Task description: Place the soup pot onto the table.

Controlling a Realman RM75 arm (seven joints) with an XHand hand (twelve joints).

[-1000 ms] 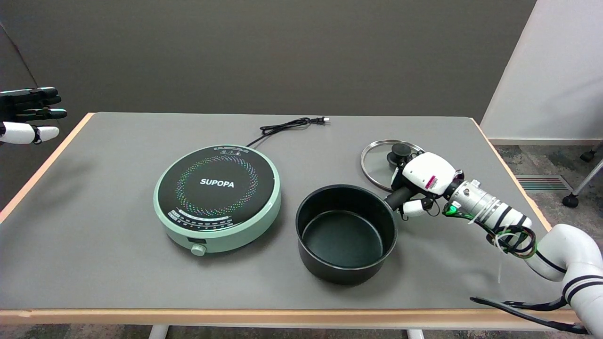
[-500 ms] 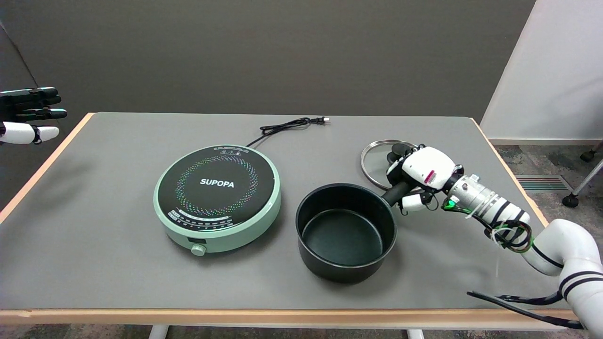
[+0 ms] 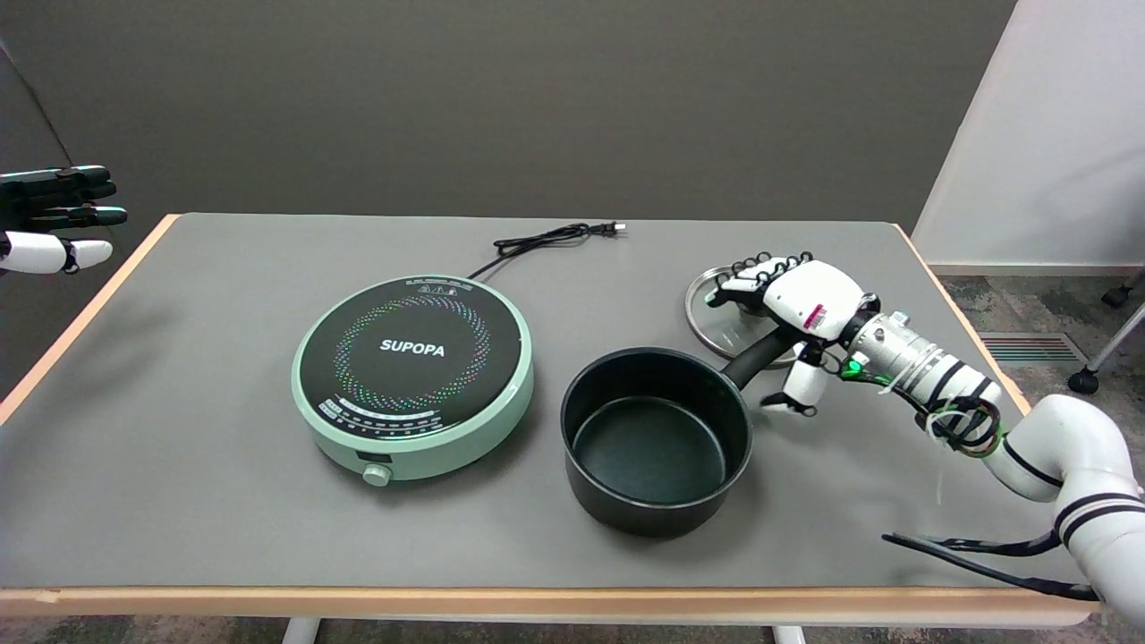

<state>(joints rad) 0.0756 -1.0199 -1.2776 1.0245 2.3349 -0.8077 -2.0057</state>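
Near the table's (image 3: 224,501) front edge stood a round black metal soup pot (image 3: 656,440); right robot hand (image 3: 799,309) over its handle, fingers spread, holding nothing.

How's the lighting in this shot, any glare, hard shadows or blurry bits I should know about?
Head view: even, soft light over the grey table; faint shadows beside the induction cooker and soup pot; a mild sheen on the glass lid, no strong glare; the robot hand and pot handle look sharp, with no motion blur; the cooker's small print is too fine to read.
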